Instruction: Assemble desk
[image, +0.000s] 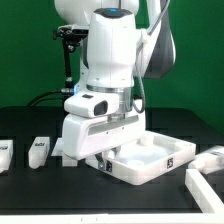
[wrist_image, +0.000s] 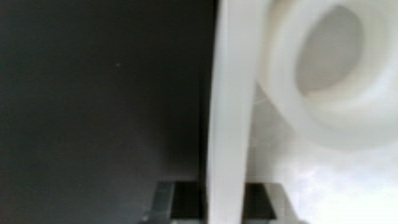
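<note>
Your tool (image: 103, 163) sits low in the middle of the exterior view, pressed together on the near rim (wrist_image: 231, 90) of the tabletop (image: 152, 160). In the wrist view the dark fingers (wrist_image: 178, 203) stand on either side of that thin upright wall, so the tool is pinching the wall itself.

The tabletop lies flat on the bench (image: 30, 192), in the lower middle of the frame and reaching toward the exterior view's right, with its hollow side up. A round corner socket (wrist_image: 342, 60) shows just beside the pinched wall.

Judge this part as light, hard plastic. It looks stiff enough to drag or turn by one edge, but smooth and glossy, so it may slip or swing in a pinch this narrow. The rim is thin, and a hold near a corner, where the socket stiffens it, should twist less than one taken mid-span. Keep the wall deep between the fingers and move slowly.

Several legs lie at the left and another leg (image: 207, 186) at the right edge, all apart from the tabletop. They look equally light and slick, with flat sides that should take a grip well.
</note>
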